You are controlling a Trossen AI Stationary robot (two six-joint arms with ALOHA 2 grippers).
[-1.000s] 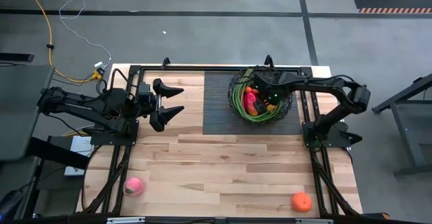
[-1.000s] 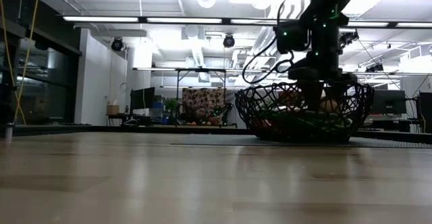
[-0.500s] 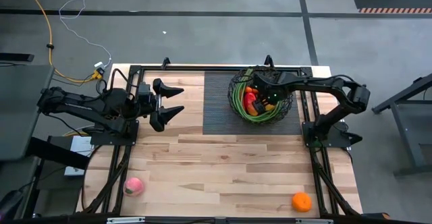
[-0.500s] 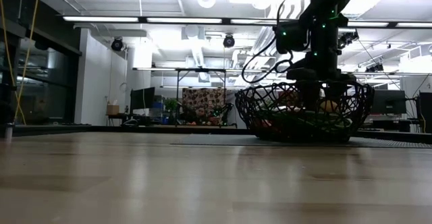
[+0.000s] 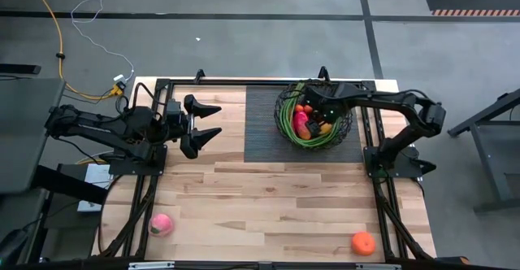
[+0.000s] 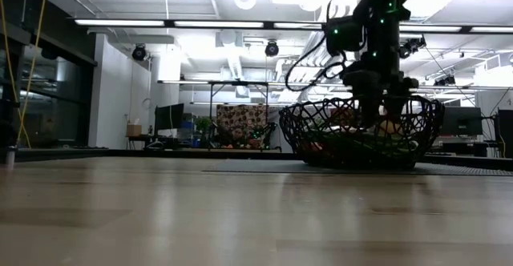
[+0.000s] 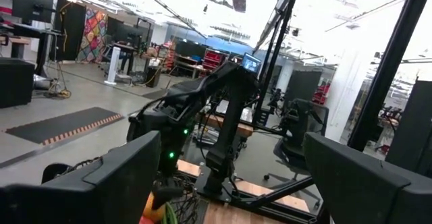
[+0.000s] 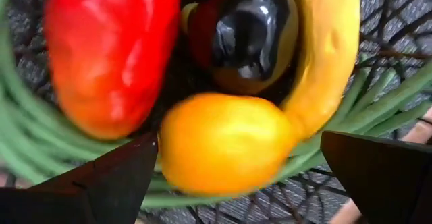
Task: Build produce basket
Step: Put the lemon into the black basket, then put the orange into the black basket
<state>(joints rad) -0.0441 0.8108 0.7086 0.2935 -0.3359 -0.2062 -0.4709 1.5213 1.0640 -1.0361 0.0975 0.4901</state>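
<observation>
Where the wire basket (image 5: pixel 314 114) sits on the dark mat (image 5: pixel 268 124) at the counter's far edge, much of its load is masked: from above the right arm covers part of it, and from table height the weave lets only scraps of colour through. Up close, the right wrist view shows a lemon (image 8: pixel 226 143) lying against a yellow banana (image 8: pixel 327 55), a red mango (image 8: pixel 108 52), a dark plum (image 8: pixel 246 32) and green stalks (image 8: pixel 17 136) curling round the wall. A pink peach (image 5: pixel 162 224) and an orange (image 5: pixel 363 242) lie well apart near the front edge of the pale wood counter (image 5: pixel 268 197). Beyond is an open workshop with ceiling lights, desks and monitors. The right hand (image 8: pixel 236 177) hangs over the basket with its fingers spread wide, gripping nothing. The left hand (image 5: pixel 205 119) waits at the counter's left side, its fingers spread and empty.
</observation>
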